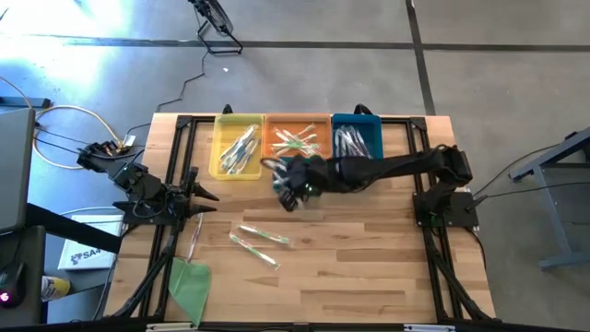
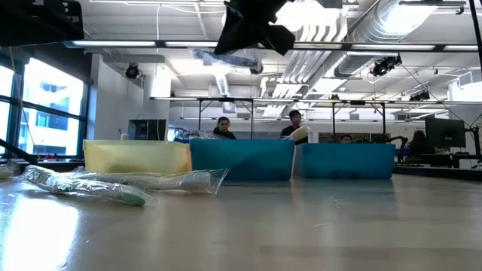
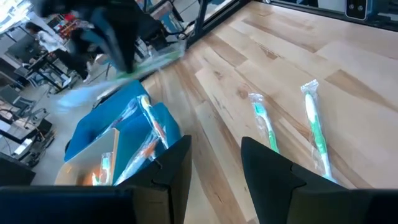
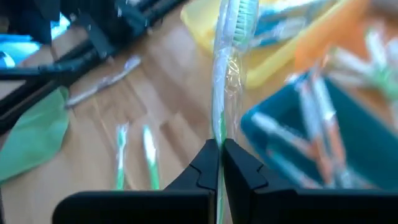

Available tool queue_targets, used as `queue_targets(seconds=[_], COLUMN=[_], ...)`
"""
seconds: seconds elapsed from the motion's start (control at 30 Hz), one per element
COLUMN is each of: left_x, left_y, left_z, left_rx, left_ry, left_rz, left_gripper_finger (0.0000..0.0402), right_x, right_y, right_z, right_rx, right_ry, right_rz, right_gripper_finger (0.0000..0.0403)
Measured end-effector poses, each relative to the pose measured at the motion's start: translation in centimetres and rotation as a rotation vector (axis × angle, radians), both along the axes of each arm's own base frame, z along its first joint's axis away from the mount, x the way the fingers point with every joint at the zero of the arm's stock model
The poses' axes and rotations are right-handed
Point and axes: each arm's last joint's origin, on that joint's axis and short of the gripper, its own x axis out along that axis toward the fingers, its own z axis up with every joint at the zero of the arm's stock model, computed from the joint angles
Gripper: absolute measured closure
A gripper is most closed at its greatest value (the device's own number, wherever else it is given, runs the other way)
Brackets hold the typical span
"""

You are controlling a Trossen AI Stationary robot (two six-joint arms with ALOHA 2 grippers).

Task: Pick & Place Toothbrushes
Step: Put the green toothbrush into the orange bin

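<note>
My right gripper [image 4: 219, 163] is shut on a clear-wrapped toothbrush with a green head [image 4: 225, 74], high above the table in front of the bins [image 1: 290, 187]. In the low view it shows at the top [image 2: 252, 30]. Two wrapped green toothbrushes [image 1: 258, 242] lie flat on the wood at mid table, and another [image 1: 194, 238] lies near my left gripper. More toothbrushes lie in the yellow bin [image 1: 237, 148], the orange bin [image 1: 297, 138] and the blue bin [image 1: 358, 138]. My left gripper [image 3: 214, 168] waits open at the table's left, holding nothing. My right gripper pinches the middle of the toothbrush's handle between its two fingers, wrapper and all. The brush sticks out forward in line with the fingers, its green head [image 4: 239, 14] at the far end. The fingers slant downward, and the brush is lifted clear of the table.
A flat green sheet [image 1: 189, 281] lies at the near left of the table. Black frame rails [image 1: 175, 157] run along the left and right sides. Bare wood stretches across the near right [image 1: 369, 267]. People show in the room beyond the bins [image 2: 222, 126].
</note>
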Motion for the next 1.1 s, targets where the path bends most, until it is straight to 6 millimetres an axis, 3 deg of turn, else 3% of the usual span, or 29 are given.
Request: queue_targets(seconds=[0.27,0.7,1.1], left_x=[0.0,0.0,0.0], left_y=[0.0,0.0,0.0], left_z=[0.0,0.0,0.0], left_rx=[-0.023,-0.024,-0.025], left_ry=[0.003,0.002,0.002], left_rz=[0.006,0.007,0.007], left_gripper_finger=[0.0268,0.0268,0.0268], right_x=[-0.1,-1.1,-3.7], right_y=[-3.8,-11.2,-19.4], right_z=[1.9,1.9,1.5], right_rx=[-0.143,-0.343,-0.384], right_ry=[-0.066,0.033,0.080], right_rz=[0.031,0.115,0.185], right_gripper_finger=[0.0399,0.0399,0.0399])
